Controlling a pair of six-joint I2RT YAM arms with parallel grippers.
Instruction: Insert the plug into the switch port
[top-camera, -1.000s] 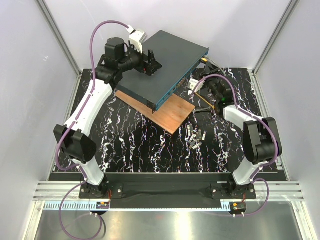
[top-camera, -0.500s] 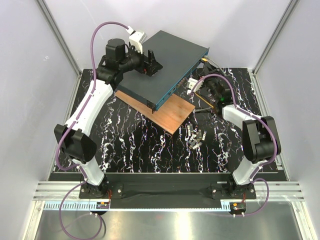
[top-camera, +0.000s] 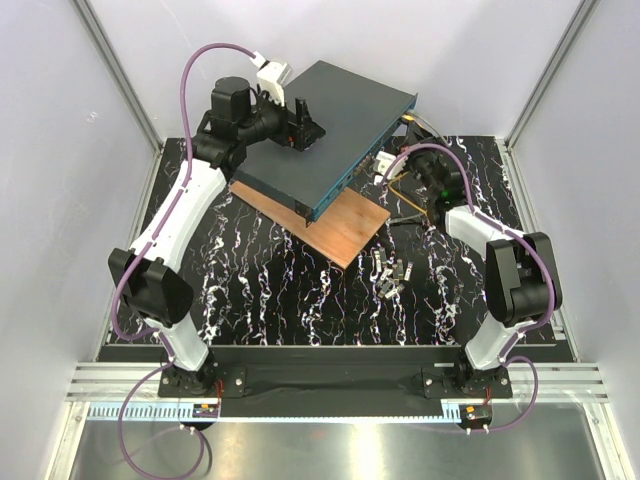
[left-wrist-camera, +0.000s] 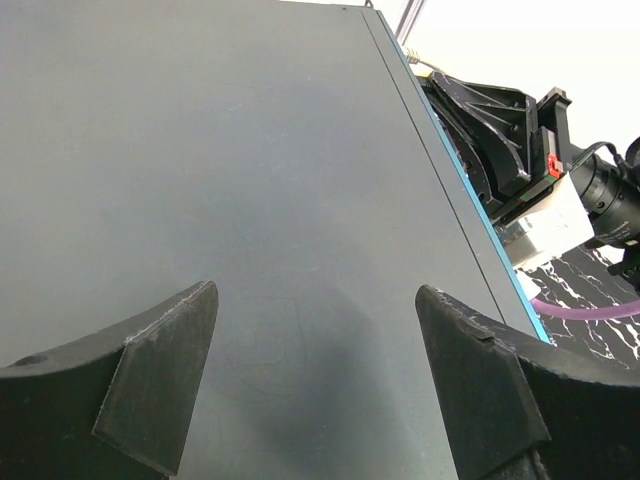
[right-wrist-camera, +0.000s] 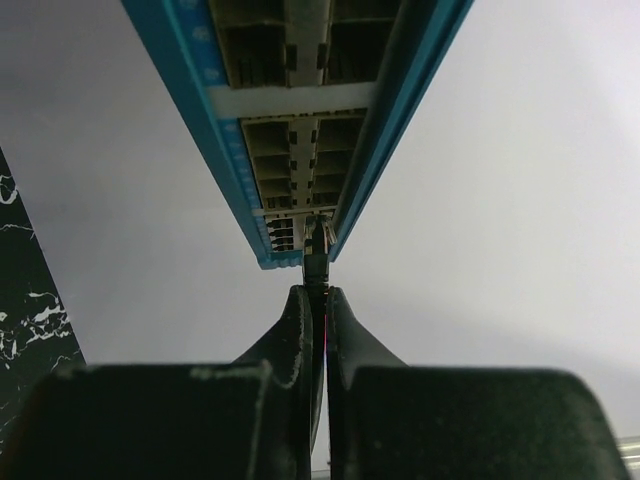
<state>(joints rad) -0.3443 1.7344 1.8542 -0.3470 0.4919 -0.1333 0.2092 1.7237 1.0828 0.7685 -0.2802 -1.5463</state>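
The switch is a flat dark grey box lying on a wooden board. Its teal front face faces right. My left gripper is open and rests on the switch's top, its fingers spread and empty. My right gripper is at the far end of the front face. In the right wrist view it is shut on the plug. The plug's tip sits at a switch port near the end of the row. I cannot tell how deep it is. The thin orange cable trails behind.
The wooden board sticks out from under the switch toward the near right. Several small grey metal modules lie on the black marbled table. White walls enclose the table on three sides. The right gripper also shows in the left wrist view.
My right gripper has moved slightly up and toward the far end of the switch's front face with the plug. The left arm has not moved.
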